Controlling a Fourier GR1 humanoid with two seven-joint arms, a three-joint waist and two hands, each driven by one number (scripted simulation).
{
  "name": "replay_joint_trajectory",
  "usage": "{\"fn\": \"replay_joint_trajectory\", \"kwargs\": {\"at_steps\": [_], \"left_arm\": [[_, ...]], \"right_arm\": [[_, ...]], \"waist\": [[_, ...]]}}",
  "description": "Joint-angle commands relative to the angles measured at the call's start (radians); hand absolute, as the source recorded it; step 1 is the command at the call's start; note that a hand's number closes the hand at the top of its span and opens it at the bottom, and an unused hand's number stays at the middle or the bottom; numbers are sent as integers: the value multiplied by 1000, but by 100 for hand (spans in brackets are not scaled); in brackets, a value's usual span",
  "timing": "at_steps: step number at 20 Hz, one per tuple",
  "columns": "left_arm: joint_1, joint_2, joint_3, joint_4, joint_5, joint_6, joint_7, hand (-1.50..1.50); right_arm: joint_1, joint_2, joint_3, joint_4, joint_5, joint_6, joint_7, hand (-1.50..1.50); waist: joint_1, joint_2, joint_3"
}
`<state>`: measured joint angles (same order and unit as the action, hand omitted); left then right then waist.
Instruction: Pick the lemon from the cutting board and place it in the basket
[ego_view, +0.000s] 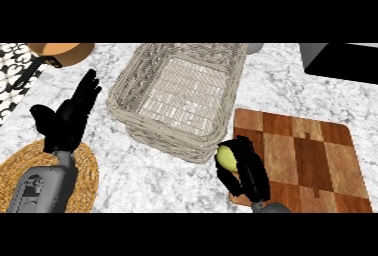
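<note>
A yellow lemon shows at the left edge of the wooden cutting board, mostly wrapped by my right hand, whose fingers curl round it. The wicker basket stands just up and to the left of that hand, its near corner close to the lemon; nothing lies inside it. My left hand rests open at the left, fingers pointing up, beside the basket's left wall.
A round woven mat lies under my left forearm at the lower left. A brown round object and a patterned floor show at the top left. A dark panel fills the top right.
</note>
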<state>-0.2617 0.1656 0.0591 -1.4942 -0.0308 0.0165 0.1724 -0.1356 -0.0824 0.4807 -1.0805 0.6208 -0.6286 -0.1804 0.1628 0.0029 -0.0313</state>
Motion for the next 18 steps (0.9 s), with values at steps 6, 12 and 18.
{"fn": "replay_joint_trajectory", "kwargs": {"at_steps": [6, 12, 18], "left_arm": [[-9, 0, 0, 32, -12, 9, 11, 0], [10, 7, 39, 61, -28, 53, -6, 0], [23, 33, 64, 51, -5, 30, 4, 0]], "right_arm": [[30, 81, 525, -282, -260, -3, 140, 150], [-83, 82, 731, -426, -159, -183, 430, 150], [-256, 82, 706, -539, -111, -216, 716, 150]], "waist": [[-26, 3, 37], [-108, -10, 28], [-120, -16, 27]]}}
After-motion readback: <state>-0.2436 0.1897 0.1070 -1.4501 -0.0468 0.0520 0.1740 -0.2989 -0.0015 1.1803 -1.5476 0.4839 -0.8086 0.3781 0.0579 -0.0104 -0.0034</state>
